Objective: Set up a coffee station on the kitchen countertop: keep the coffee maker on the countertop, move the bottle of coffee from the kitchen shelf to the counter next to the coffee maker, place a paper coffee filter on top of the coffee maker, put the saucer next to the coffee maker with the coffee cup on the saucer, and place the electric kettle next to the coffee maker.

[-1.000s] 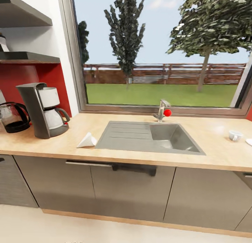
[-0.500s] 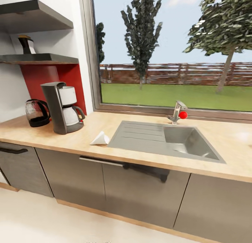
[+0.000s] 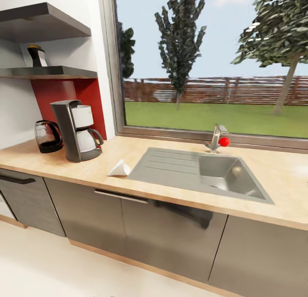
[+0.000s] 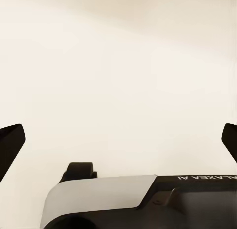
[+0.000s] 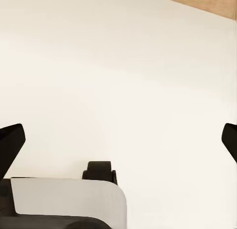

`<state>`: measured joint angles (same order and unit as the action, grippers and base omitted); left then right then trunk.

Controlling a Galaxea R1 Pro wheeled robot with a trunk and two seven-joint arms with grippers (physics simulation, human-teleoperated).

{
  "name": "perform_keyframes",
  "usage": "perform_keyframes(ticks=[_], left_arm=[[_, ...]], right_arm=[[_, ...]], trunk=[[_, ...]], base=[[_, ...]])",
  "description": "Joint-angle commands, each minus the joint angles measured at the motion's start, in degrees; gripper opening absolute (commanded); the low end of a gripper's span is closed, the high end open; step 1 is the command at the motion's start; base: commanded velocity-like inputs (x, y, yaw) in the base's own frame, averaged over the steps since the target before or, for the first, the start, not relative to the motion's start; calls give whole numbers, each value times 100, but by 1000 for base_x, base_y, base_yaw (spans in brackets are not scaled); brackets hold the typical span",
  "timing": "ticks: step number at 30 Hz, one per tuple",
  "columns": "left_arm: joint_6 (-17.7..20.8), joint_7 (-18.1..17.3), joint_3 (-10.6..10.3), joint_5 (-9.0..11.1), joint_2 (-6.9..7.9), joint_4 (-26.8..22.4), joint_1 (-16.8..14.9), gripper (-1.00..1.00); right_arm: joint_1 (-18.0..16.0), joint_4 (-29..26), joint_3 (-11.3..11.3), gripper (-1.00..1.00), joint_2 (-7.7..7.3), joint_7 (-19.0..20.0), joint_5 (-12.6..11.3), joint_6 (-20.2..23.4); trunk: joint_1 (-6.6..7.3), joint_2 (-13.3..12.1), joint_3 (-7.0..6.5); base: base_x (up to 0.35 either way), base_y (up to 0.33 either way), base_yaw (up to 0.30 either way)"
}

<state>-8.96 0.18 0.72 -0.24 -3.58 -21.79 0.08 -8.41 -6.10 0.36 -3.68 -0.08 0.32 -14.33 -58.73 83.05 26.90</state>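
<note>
On the kitchen shelf (image 3: 51,71): bottle of coffee (image 3: 37,56), label unreadable | both jaws wide.

The electric kettle (image 3: 47,136) stands left of the coffee maker (image 3: 76,130); the paper coffee filter (image 3: 119,168) lies right.

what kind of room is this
A home kitchen, by the look of it: a beige wood-grain countertop with an inset steel sink and tap under a garden window, plus a coffee maker and electric kettle beside it.
</note>
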Motion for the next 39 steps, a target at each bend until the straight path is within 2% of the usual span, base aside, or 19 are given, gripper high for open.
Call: perform_keyframes(ticks=[1, 13, 24, 39], left_arm=[[-9, 1, 7, -3, -2, -5, 1, 100], [-9, 0, 7, -3, -2, -1, 1, 100], [-12, 0, 7, -3, -3, -2, 1, 100], [-11, 0, 7, -3, 4, -8, 1, 100]], right_arm=[[-2, 4, 4, 100, -1, -1, 3, -17], [-2, 4, 7, 100, 3, -1, 3, -17], [-2, 4, 6, 100, 4, -1, 3, -17], [-2, 4, 5, 100, 4, -1, 3, -17]], trunk=[[0, 3, 5], [0, 3, 5], [0, 3, 5], [0, 3, 5]], base=[[0, -272, 147], [0, -76, 234], [0, -242, 91], [0, -21, 262]])
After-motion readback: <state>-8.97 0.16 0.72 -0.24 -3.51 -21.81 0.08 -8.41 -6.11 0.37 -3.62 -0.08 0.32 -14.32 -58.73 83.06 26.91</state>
